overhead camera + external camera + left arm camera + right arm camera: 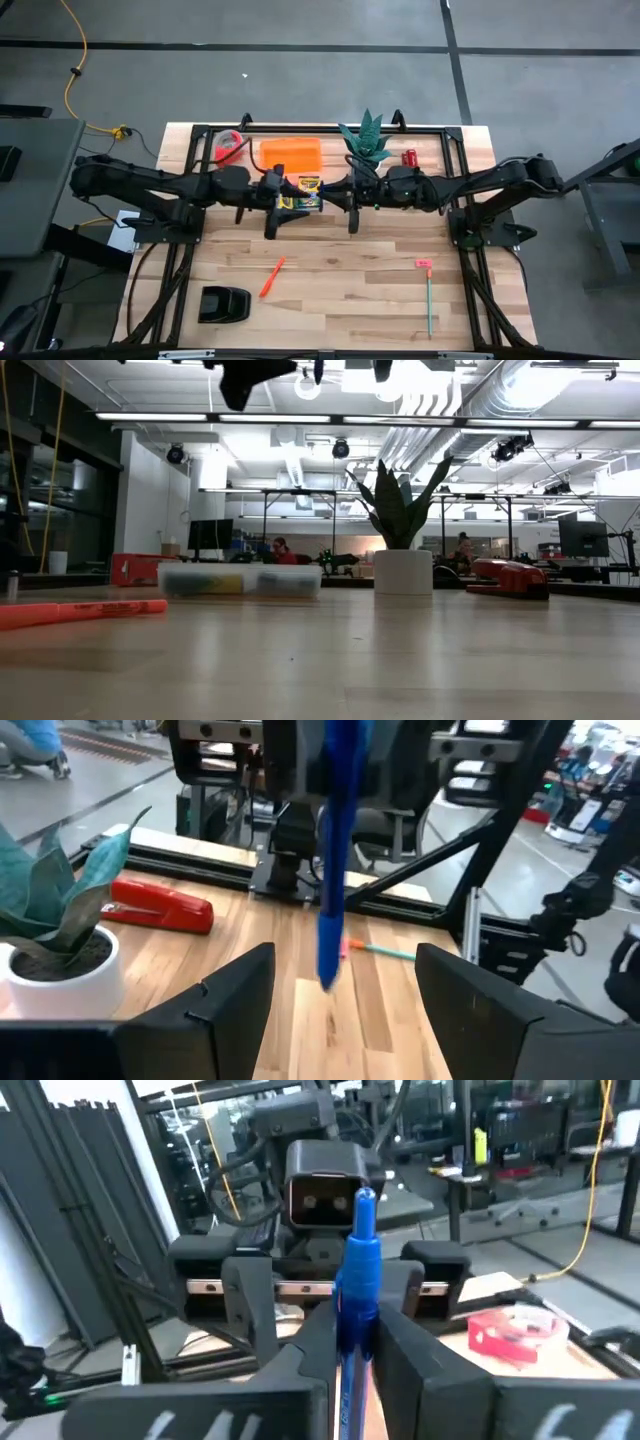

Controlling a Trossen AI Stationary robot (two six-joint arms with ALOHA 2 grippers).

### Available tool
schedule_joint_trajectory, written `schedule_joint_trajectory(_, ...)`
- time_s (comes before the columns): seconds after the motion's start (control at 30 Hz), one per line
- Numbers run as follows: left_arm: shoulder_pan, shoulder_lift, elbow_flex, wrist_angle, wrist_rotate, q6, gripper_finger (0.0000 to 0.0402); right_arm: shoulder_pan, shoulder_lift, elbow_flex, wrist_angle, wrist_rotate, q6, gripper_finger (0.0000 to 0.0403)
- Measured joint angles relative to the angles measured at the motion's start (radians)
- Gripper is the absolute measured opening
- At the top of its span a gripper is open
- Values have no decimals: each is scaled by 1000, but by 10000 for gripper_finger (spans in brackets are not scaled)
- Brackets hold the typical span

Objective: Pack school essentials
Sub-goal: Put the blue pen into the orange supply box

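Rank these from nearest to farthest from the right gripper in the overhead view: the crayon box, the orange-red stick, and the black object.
From the right gripper, shut on the blue pen:
1. Crayon box, beside it toward the left arm.
2. Orange-red stick, on the bare wood nearer the front.
3. Black object, front left corner.

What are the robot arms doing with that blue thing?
The right claw is shut on a blue pen, holding it up in the air over the middle of the table. The left claw faces it, partly open and empty, with the pen hanging in front of it. On the table lie a crayon box, an orange stick, a teal pencil and a clear box near the plant.
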Motion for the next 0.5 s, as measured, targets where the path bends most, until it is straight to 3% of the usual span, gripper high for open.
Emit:
schedule_joint_trajectory(0.13, 0, 71, 38, 20, -13, 0, 231, -1, 0, 0, 6, -7, 13, 26)
schedule_joint_trajectory(0.5, 0, 185, 47, 272, -12, -25, 219, -1, 0, 0, 19, 2, 12, 26)
